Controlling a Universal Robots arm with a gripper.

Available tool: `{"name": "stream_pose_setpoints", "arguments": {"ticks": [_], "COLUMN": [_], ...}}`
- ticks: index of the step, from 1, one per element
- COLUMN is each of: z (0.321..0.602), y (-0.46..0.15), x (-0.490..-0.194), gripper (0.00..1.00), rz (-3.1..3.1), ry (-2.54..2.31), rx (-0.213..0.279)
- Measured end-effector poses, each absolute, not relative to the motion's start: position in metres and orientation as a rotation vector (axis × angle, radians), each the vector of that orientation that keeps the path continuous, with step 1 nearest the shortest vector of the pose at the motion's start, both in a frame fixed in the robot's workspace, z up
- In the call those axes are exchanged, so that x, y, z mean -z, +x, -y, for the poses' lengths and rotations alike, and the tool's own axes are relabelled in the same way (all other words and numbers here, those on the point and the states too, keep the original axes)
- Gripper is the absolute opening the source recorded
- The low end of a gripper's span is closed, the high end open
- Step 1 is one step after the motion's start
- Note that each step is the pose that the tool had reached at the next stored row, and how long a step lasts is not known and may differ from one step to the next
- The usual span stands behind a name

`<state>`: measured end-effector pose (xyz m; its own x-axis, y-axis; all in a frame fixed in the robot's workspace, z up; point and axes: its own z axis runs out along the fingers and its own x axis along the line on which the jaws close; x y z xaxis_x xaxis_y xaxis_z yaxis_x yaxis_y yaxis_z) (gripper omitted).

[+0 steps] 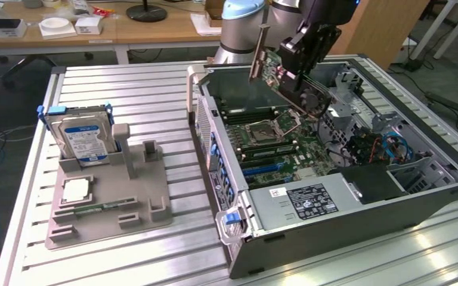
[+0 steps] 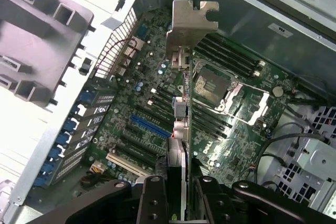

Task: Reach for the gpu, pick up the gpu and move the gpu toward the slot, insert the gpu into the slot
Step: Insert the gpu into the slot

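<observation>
My gripper [image 1: 293,67] is shut on the gpu [image 1: 271,67], a thin dark card with a silvery bracket [image 1: 257,52], held in the air over the open computer case [image 1: 356,229]. In the wrist view the gpu [image 2: 180,124] appears edge-on, its bracket [image 2: 191,24] at the far end, and my gripper [image 2: 178,203] clamps the near end between its black fingers [image 2: 152,200]. The slot [image 2: 149,127], a long blue strip on the green motherboard [image 2: 131,93], lies below and slightly beside the card. The blue slot [image 1: 266,168] sits low on the board in the exterior view.
A silver processor socket [image 1: 265,132] and dark memory strips [image 2: 226,56] lie on the board. The power supply [image 1: 309,199] and cable bundles [image 1: 388,149] crowd the case. On the exterior view's left, a grey fixture [image 1: 110,202] holds a blue-labelled hard drive [image 1: 86,140] and a memory stick [image 1: 98,208].
</observation>
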<state>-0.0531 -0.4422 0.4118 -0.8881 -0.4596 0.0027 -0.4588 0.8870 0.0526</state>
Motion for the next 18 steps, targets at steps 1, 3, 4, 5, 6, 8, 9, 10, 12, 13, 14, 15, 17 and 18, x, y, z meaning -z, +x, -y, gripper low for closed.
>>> {"name": "stream_pose_setpoints", "arguments": {"ticks": [1, 3, 4, 5, 6, 8, 9, 10, 12, 13, 14, 15, 17, 18], "z": [0.4422, 0.4422, 0.4422, 0.4422, 0.4422, 0.4422, 0.4422, 0.4422, 0.4422, 0.4422, 0.4422, 0.4422, 0.4422, 0.4422], "y": [-0.0531, -0.053, -0.0531, -0.0531, -0.0531, -0.0531, -0.0531, -0.0531, -0.053, -0.0531, -0.0531, -0.0531, -0.0531, -0.0531], "x": [-0.4117, -0.4117, -0.4117, -0.4117, -0.4117, -0.4117, -0.4117, -0.4117, -0.4118, -0.4118, -0.4118, -0.4118, -0.4117, -0.4117], "gripper": [0.26, 0.26, 0.26, 0.26, 0.26, 0.26, 0.26, 0.26, 0.26, 0.26, 0.26, 0.26, 0.26, 0.26], "rz": [3.034, 3.029, 3.026, 3.023, 3.019, 3.013, 3.01, 3.006, 2.999, 2.995, 2.992, 2.988, 2.98, 2.975], "ry": [0.751, 0.772, 0.783, 0.795, 0.807, 0.83, 0.841, 0.852, 0.876, 0.888, 0.9, 0.912, 0.937, 0.951], "rx": [0.08, 0.082, 0.083, 0.084, 0.084, 0.085, 0.086, 0.086, 0.087, 0.087, 0.087, 0.088, 0.088, 0.088]}}
